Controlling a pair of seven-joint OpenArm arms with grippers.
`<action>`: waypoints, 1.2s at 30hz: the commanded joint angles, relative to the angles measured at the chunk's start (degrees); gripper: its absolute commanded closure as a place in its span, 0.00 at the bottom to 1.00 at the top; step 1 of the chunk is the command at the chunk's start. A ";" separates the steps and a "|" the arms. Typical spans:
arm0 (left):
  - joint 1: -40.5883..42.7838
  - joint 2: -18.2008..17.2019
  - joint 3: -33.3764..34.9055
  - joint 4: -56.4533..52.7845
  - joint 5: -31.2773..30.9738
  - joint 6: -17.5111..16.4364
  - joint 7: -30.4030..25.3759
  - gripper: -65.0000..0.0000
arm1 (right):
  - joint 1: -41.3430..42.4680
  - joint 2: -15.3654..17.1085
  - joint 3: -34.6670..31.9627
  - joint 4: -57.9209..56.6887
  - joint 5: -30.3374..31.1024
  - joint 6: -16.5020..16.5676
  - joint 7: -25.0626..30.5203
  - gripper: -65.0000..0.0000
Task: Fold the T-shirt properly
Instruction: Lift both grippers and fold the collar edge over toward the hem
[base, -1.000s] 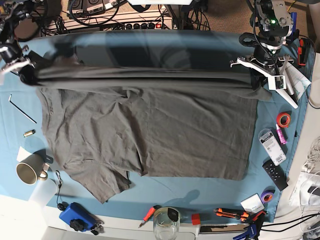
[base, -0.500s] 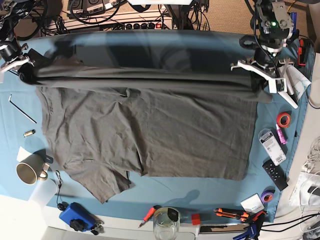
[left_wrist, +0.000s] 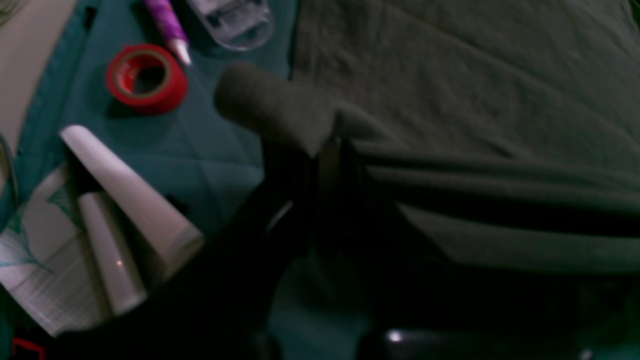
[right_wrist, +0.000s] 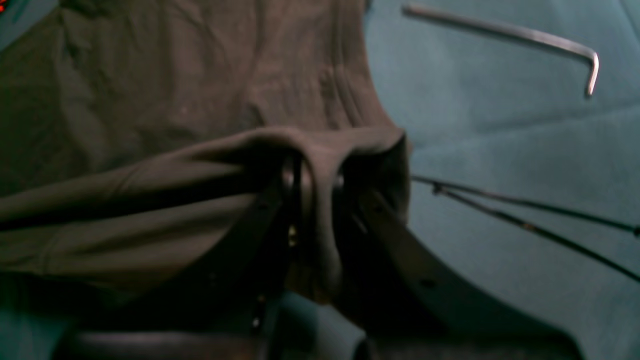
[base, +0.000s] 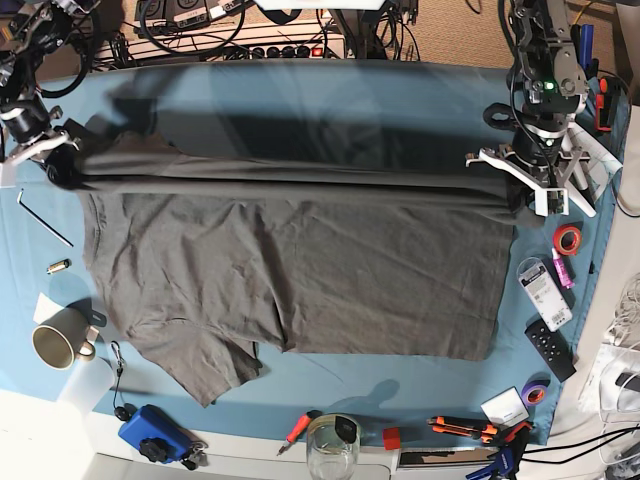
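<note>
t-shirt (base: 300, 270) spread across the blue tablecloth (base: 350, 100), its far edge lifted off the cloth in a taut band between left gripper (base: 522, 190) and right gripper (base: 58, 170), each clamped tight on a bunched corner of fabric.

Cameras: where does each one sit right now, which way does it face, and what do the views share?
Base: overhead, looking straight down on the tablecloth and T-shirt; both arms show, left gripper at the view's right, right gripper at its left.
Left wrist: on the left arm, looking down past its gripper, shut on the shirt's edge; red tape beside.
Right wrist: on the right arm, looking down past its gripper, shut on bunched shirt; hex key beyond.
Shared: shirt in all; red tape and hex key also in base.
</note>
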 joint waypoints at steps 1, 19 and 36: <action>-0.68 -1.22 -1.05 0.87 3.87 3.21 -1.97 1.00 | 0.79 1.99 0.50 0.76 -3.50 -1.90 3.67 1.00; -10.19 -3.06 5.92 -8.76 7.34 4.87 -3.34 1.00 | 7.41 1.95 -10.32 0.68 -16.31 -5.05 8.46 1.00; -16.96 -3.02 5.92 -12.66 4.74 0.92 -3.17 1.00 | 16.72 1.95 -10.36 -11.80 -17.75 -5.03 9.09 1.00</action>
